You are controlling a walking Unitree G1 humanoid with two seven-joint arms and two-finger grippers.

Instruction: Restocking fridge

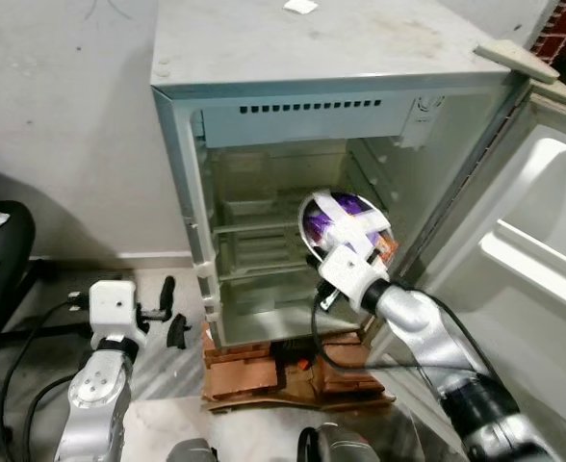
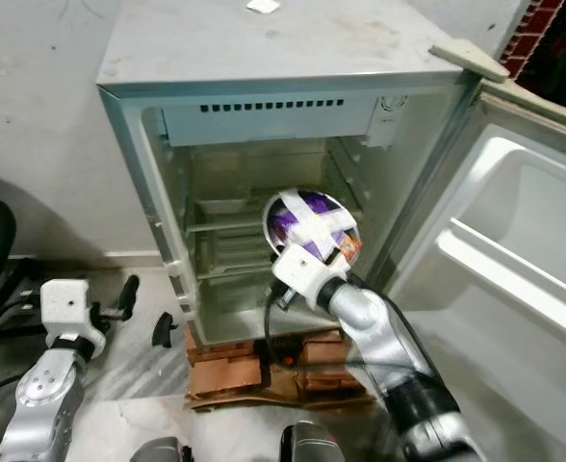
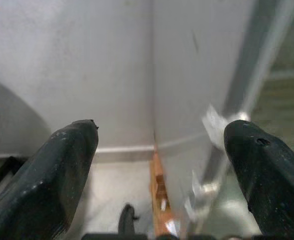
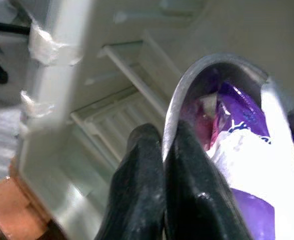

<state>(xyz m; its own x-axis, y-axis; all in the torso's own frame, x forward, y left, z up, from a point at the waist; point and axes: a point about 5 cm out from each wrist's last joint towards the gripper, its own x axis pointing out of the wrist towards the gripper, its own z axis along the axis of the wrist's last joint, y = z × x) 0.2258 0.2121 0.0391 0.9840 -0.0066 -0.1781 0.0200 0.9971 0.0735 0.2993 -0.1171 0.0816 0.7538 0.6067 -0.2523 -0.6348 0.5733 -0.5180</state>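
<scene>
Currently, the right pincer (image 4: 163, 165) is clamped on the rim of a metal bowl (image 1: 314, 214) loaded with purple-and-white packets (image 1: 346, 219), holding the tilted bowl at the mouth of the open fridge (image 1: 264, 125) at the level of the middle shelf (image 1: 254, 228). The left pincer (image 3: 159, 165) hangs low beside the fridge's outer left wall, fingers (image 3: 47, 180) spread apart and holding nothing. The fridge stands on bricks (image 1: 249, 366), its door (image 1: 533, 250) swung open to the right.

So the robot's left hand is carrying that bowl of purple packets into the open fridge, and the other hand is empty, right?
Not quite: the right hand pinches the bowl by its rim, as the right wrist view shows. The left hand, open, is the empty one, beside the open fridge.
</scene>
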